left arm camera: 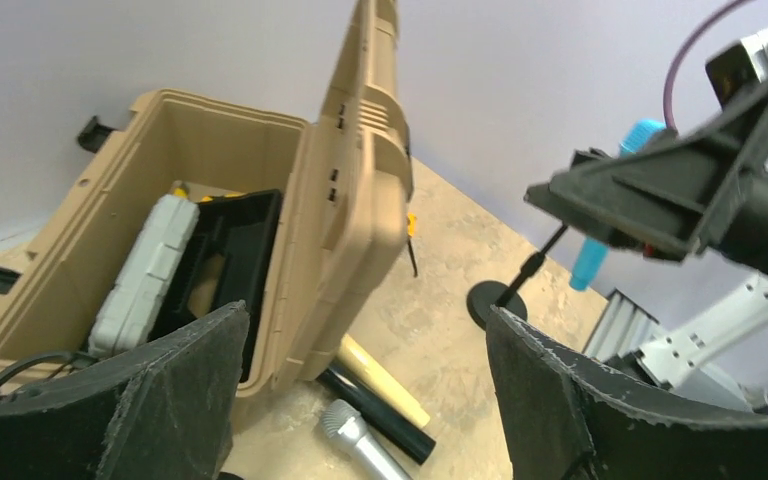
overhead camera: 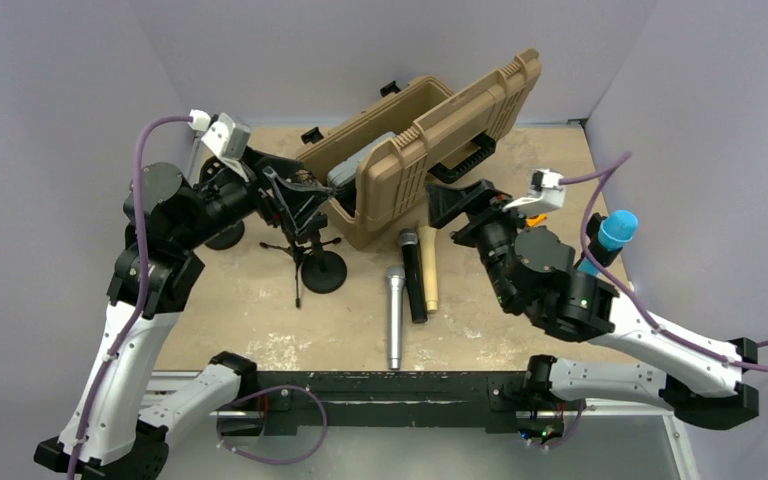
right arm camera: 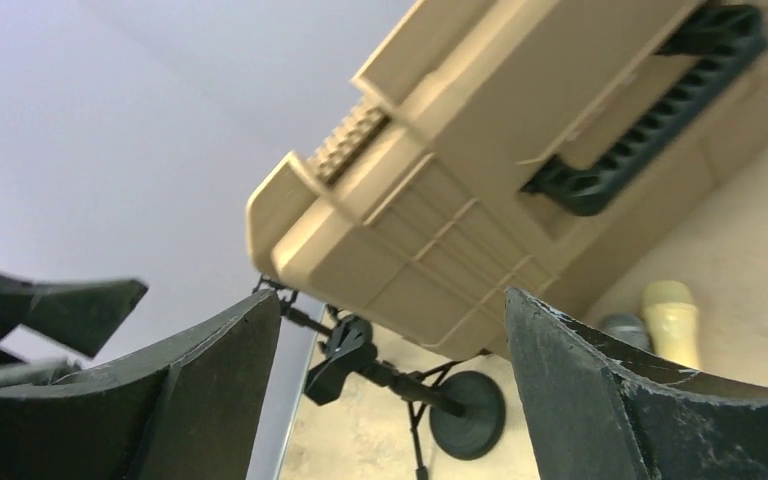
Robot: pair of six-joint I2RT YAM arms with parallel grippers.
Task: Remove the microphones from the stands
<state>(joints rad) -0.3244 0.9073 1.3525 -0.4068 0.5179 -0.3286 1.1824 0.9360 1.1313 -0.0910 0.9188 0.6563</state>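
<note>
Blue mic (overhead camera: 617, 230) in stand (left arm camera: 495, 300) at 3 o'clock on bench (overhead camera: 260, 300). Left fingers (left arm camera: 160, 400) apart, empty; right fingers (right arm camera: 640, 400) apart, empty, facing case (overhead camera: 390, 190) at 12 o'clock.

Soft, even light, faint shadows; right gripper (right arm camera: 392, 300) blurred close up (both wrist views slightly soft).

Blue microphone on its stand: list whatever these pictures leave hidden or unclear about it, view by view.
Top external: the blue microphone shows mostly its head; its lower body sits behind the right arm.
Left wrist: the right gripper covers its middle, so where the stand holds it is hidden.
Right wrist: it is out of frame; the tan case fills the view.
</note>
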